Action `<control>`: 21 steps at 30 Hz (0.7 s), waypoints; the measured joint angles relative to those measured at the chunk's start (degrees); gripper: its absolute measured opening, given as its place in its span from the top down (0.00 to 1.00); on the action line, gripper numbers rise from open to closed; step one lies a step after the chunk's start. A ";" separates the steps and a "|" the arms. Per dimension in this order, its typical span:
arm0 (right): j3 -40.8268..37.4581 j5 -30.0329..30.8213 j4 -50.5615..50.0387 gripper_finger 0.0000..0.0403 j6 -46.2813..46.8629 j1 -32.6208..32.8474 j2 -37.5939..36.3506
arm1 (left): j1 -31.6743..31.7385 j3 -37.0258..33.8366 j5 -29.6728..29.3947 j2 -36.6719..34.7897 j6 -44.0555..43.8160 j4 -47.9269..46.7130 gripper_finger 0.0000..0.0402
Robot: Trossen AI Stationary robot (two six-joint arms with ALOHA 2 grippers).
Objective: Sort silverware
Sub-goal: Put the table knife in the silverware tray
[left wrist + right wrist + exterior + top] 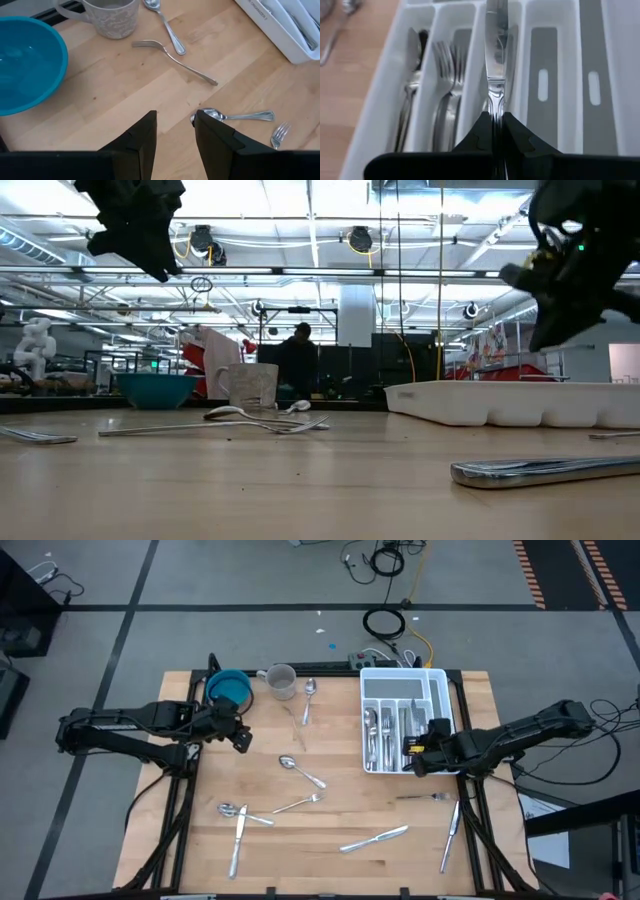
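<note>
Two arms are seen from above: the right gripper (420, 754) is held over the white plastic compartmented tray (437, 679), placing judged in hand; lowering and release are called for. At right wrist, a slim shiny table knife (496, 55) is clamped over a middle compartment. At left wrist, the left gripper (174, 131) is parted, empty, above a silver spoon (235, 116).

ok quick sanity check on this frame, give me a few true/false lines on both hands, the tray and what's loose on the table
1. The right hand is shut on a knife over the white tray. True.
2. The left hand holds a fork. False: it is open and empty above the table.
3. The tray is empty. False: it already holds forks and other pieces.
4. A blue bowl sits beside a mug. True.
</note>
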 joint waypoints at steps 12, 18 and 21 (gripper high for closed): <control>-11.62 -1.14 20.10 1.00 -3.20 -4.56 0.04 | 0.00 0.00 -0.46 0.00 -0.20 0.00 0.66; -12.35 -2.10 24.55 1.00 -6.87 -6.89 0.32 | 0.00 0.00 -1.25 0.00 -1.49 -0.02 0.66; -12.35 -2.25 24.60 1.00 -7.27 -7.86 0.78 | 0.00 0.00 -1.52 0.00 -1.46 -0.02 0.66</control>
